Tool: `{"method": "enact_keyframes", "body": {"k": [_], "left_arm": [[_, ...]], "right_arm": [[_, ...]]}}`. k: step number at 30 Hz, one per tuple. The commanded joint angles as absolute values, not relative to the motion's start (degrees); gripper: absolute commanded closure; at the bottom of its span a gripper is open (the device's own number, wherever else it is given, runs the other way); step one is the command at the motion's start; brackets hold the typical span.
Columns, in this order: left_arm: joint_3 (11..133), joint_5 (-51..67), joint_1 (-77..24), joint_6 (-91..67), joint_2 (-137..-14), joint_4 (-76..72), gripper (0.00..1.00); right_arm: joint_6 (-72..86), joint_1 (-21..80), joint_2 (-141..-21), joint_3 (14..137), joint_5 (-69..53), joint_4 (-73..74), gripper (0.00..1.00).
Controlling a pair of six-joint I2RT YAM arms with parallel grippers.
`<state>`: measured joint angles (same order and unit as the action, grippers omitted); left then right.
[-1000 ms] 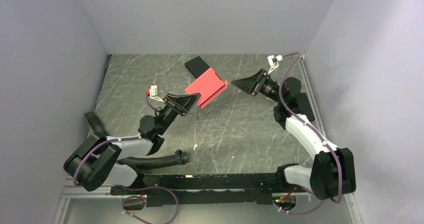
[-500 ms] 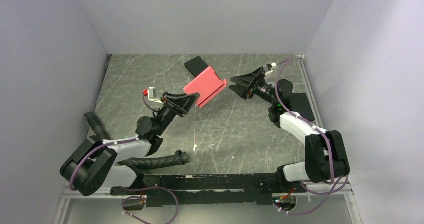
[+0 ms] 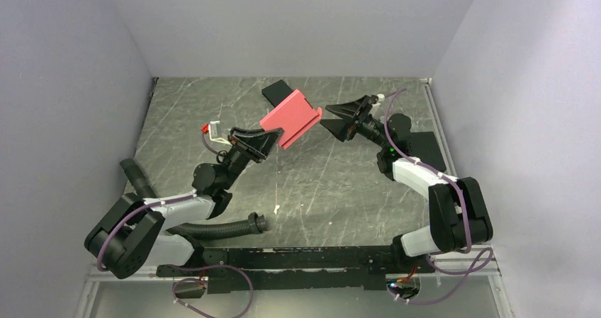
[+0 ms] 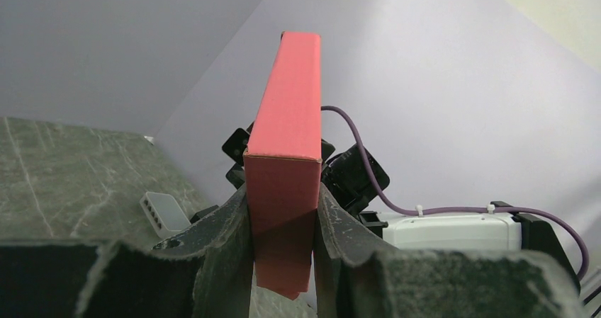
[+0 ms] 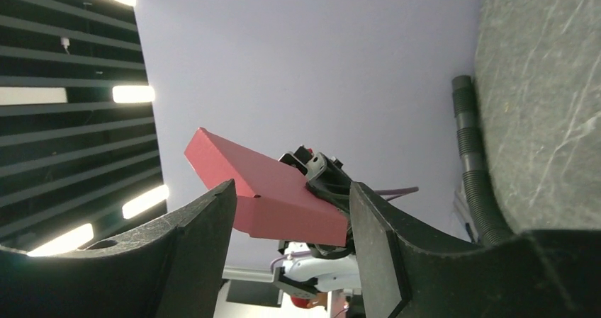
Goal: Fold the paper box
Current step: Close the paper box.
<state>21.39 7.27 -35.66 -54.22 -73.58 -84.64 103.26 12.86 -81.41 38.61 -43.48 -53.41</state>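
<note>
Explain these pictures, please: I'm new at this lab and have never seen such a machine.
These are two robot arms bolted at the near edge of a table. The wide picture looks down from above and behind them. The other two come from a camera on each wrist, looking out past that arm's own gripper. On the table lies a black flat box. The left gripper is clamped on a pinkish-red paper box, holding it up off the table. The right gripper is open, close to the box's other end, not gripping it.
</note>
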Motion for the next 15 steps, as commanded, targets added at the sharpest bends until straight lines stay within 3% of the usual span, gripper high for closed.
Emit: {"method": "enact_keyframes", "body": {"k": [1,15], "left_arm": [[24.42,8.36,-36.44,-54.22,-73.27,-89.03,0.97],[25.33,7.85,-37.91,-54.41,-75.16,-89.03,0.98]], "right_arm": [[108.26,13.75,-79.05,39.56,-42.43,-57.62,0.38],[109.42,13.79,-77.54,39.81,-42.69,-58.61,0.45]]}}
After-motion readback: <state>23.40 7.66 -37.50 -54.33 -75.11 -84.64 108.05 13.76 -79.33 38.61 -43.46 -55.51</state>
